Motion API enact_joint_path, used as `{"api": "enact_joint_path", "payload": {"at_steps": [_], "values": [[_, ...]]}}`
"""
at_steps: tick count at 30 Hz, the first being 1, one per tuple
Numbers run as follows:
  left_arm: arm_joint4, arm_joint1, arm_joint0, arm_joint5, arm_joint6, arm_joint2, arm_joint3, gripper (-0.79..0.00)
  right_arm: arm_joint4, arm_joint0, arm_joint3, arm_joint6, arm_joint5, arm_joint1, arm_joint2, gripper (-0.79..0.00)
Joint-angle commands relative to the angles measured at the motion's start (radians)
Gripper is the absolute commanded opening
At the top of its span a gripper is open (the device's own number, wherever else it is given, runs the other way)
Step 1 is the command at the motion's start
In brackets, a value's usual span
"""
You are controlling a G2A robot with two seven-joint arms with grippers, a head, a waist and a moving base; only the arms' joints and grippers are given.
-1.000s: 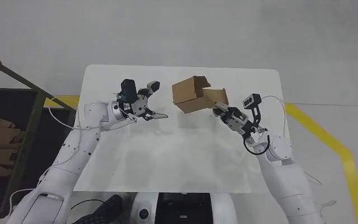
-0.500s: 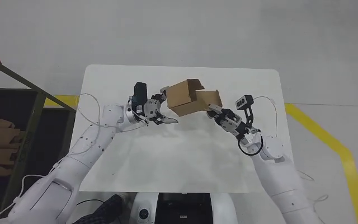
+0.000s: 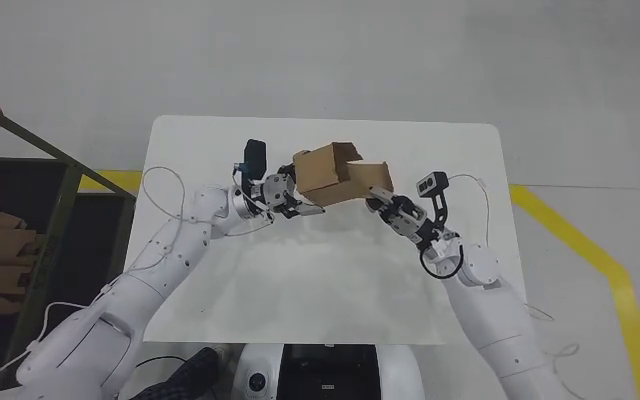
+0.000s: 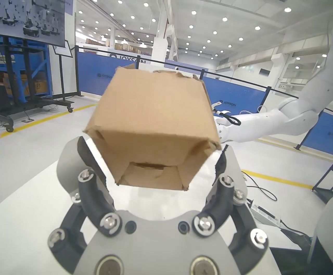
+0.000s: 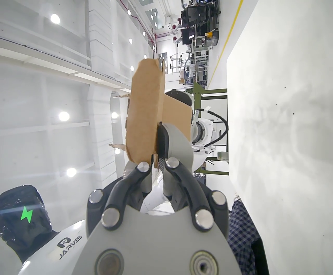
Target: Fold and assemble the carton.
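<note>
While the right gripper (image 5: 157, 148) clamps a flap of the carton (image 3: 335, 172), the left gripper (image 4: 153, 153) is spread wide. Its fingers (image 4: 85, 156) flank the carton's end.

White table (image 3: 320, 290), seen from above; a yellow floor line (image 3: 580, 246) is drawn past its right side. A green frame (image 5: 212, 91) is set beside the table's left edge, with brown cardboard (image 3: 8, 250) stacked beyond it. Blue partitions (image 4: 88, 75) and a screen on a wheeled stand (image 4: 33, 20) are seen behind.
</note>
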Motion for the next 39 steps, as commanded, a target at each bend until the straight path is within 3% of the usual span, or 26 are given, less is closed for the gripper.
{"api": "enact_joint_path", "payload": {"at_steps": [1,10,14,17,22,30,32,35,39], "values": [[-0.019,-0.003,0.0,0.0,-0.015,-0.003,0.002,0.0,0.001,0.001,0.004,-0.001,-0.002,-0.001,-0.004,-0.785],[-0.07,-0.016,0.009,0.014,-0.078,-0.025,0.003,0.0,-0.003,0.009,0.015,-0.004,-0.009,-0.006,-0.016,-0.785],[-0.083,-0.019,0.015,0.01,-0.096,-0.037,0.0,-0.172,-0.006,0.009,0.015,-0.003,-0.01,-0.007,-0.018,-0.785],[-0.086,-0.02,0.02,0.003,-0.109,-0.047,-0.004,-0.234,-0.01,0.009,0.014,-0.005,-0.009,-0.007,-0.018,-0.785],[-0.091,-0.023,0.029,0.0,-0.126,-0.059,-0.011,-0.286,-0.013,0.011,0.013,-0.006,-0.008,-0.008,-0.02,-0.785],[-0.104,-0.023,0.042,0.0,-0.137,-0.075,-0.02,-0.299,-0.019,0.016,0.013,-0.004,-0.006,-0.009,-0.02,-0.785],[-0.104,-0.022,0.045,0.0,-0.136,-0.08,-0.024,-0.314,-0.018,0.016,0.011,-0.004,-0.007,-0.01,-0.019,-0.619],[-0.101,-0.019,0.052,0.0,-0.129,-0.087,-0.027,-0.336,-0.019,0.014,0.008,-0.004,-0.011,-0.009,-0.012,-0.456],[-0.085,-0.013,0.063,0.0,-0.114,-0.094,-0.03,-0.345,-0.012,0.006,0.0,0.003,-0.015,-0.006,0.004,-0.434]]}}
